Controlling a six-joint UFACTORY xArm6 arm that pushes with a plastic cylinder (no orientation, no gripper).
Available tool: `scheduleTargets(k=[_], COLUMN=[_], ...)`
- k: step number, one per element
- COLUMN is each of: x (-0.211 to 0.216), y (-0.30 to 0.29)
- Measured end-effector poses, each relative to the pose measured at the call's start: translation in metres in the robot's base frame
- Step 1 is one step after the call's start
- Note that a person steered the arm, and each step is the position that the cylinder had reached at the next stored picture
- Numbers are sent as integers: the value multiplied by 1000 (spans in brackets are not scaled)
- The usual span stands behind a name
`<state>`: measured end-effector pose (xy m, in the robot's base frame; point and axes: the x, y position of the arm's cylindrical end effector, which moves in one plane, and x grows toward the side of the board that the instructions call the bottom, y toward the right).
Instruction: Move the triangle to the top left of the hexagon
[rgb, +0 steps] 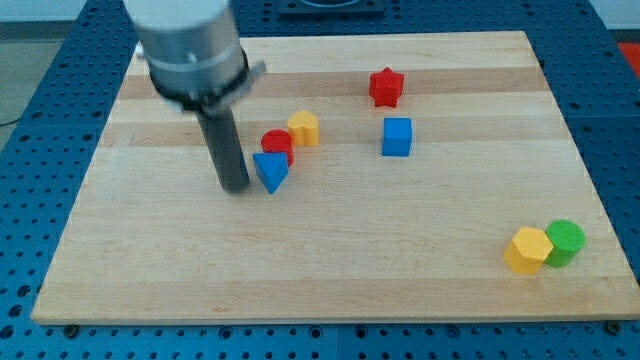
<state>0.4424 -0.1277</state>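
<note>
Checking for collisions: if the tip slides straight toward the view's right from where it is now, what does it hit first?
Most likely the blue triangle: my tip sits just to its left, almost touching. The red cylinder lies right behind it and might get nudged too; depth is unclear.

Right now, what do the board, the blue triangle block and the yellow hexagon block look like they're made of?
The pale board looks like wood: visible grain and plank seams, matte finish. The blue triangle block, just right of my tip, and the yellow hexagon block look like solid-coloured plastic or painted wood, with smooth, even faces; I cannot tell which.
</note>
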Motion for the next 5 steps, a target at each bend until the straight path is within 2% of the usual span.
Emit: scheduleTargets(k=[1,4,5], x=[-15,57,61], y=[-2,160,163])
